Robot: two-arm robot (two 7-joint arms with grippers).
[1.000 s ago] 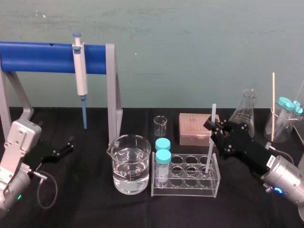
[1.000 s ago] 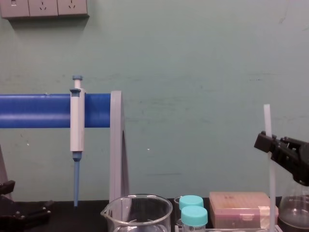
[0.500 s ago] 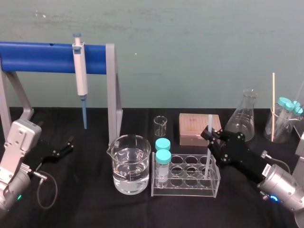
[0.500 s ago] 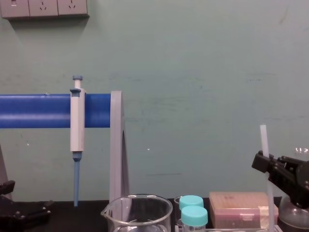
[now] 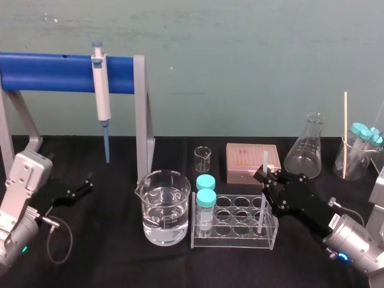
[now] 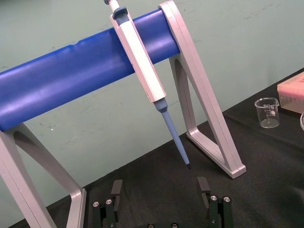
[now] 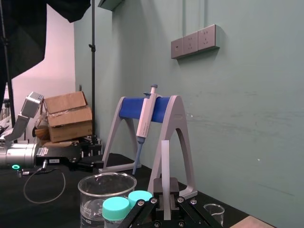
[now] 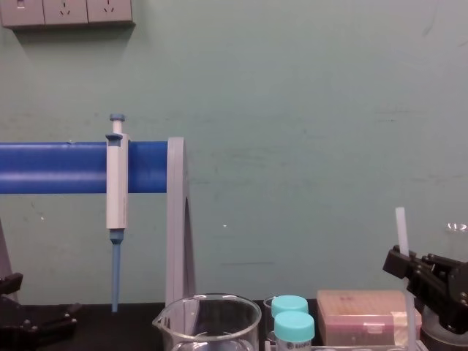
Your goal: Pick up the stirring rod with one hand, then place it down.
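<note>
On the head view my right gripper (image 5: 264,177) is closed on the stirring rod (image 5: 261,210), gripping it a little below its top end. The rod stands nearly upright, and below the fingers its lower part drops into a hole at the right end of the clear tube rack (image 5: 234,240); I cannot tell whether its tip touches the rack floor. Just behind the gripper sits the pink tip box (image 5: 252,157). Farther toward the robot's left from the fingertips are two teal-capped vials (image 5: 206,191) in the rack, and beyond them the beaker of water (image 5: 165,207). My left gripper (image 5: 86,185) lies low on the black table, well apart from all of this. In the left wrist view its fingers (image 6: 116,189) are spread wide with nothing between them, and ahead of them the pipette (image 6: 142,61) hangs on the blue bar (image 6: 61,80) of the stand. The right wrist view looks straight along the right gripper (image 7: 165,211): the rod (image 7: 165,166) rises upright between the two closed-in fingers, with the vial caps (image 7: 116,206) and the beaker (image 7: 105,192) just beside the fingers and the pipette (image 7: 145,116) farther ahead. From the chest view the right gripper (image 8: 401,265) comes in at the lower right, the rod (image 8: 401,230) sticks up above it, and the tip box (image 8: 362,314) is beside and below it.
</note>
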